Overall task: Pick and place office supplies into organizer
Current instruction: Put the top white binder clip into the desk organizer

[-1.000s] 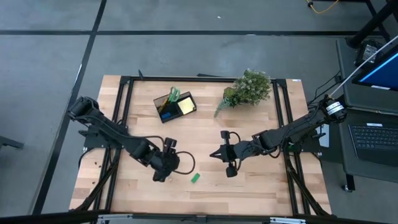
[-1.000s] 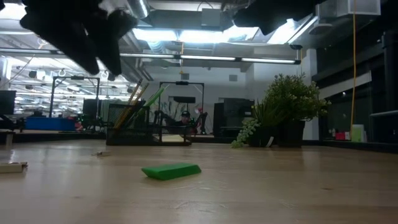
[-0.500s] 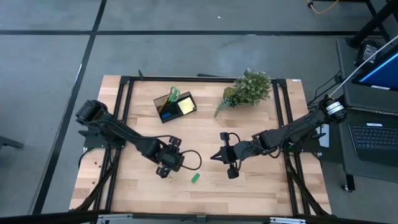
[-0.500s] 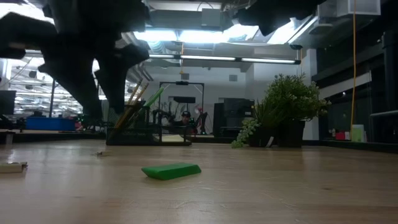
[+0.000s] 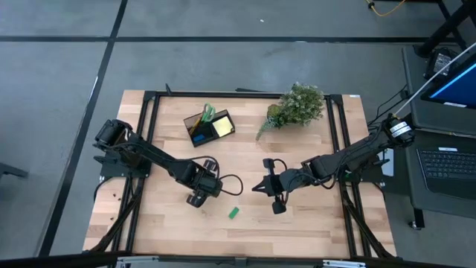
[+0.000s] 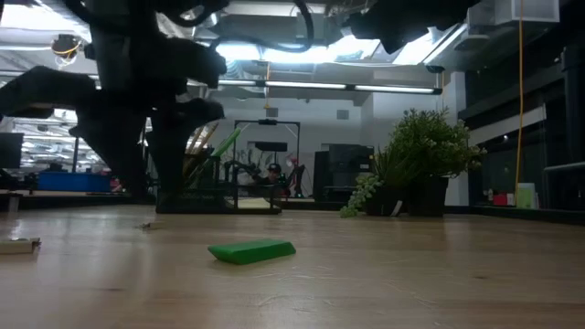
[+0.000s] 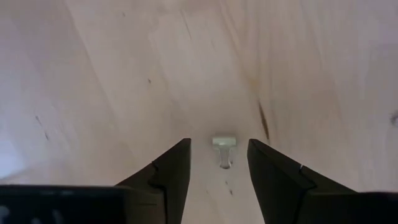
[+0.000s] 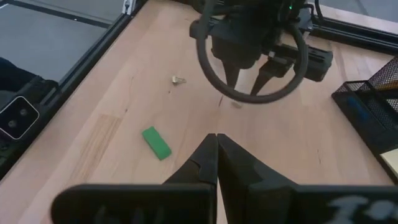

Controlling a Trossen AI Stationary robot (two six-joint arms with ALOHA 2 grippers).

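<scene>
A small green block [image 5: 233, 213] [image 6: 252, 250] lies flat on the wooden table near its front edge; no gripper is at it. My left gripper [image 5: 199, 195] [image 7: 219, 163] points down, open, low over the table to the block's left. Its two fingers stand on either side of a tiny pale pin-like item [image 7: 223, 149] [image 8: 236, 104] without touching it. My right gripper [image 5: 256, 186] [image 8: 216, 139] hangs shut and empty above mid-table. The black organizer [image 5: 209, 125] stands at the far left of centre and holds scissors, a yellow pad and a blue item.
A leafy plant [image 5: 297, 104] stands at the far right of centre. A second tiny pale item [image 8: 178, 79] lies on the wood beyond my left gripper. Black frame rails [image 5: 146, 149] run along the table's left and right sides. Bare wood lies around the green block.
My left gripper has come down toward the table, moved a little toward the far and right edges, and tipped steeper. It now stands over the tiny pale item. The green block and my right gripper have kept still.
</scene>
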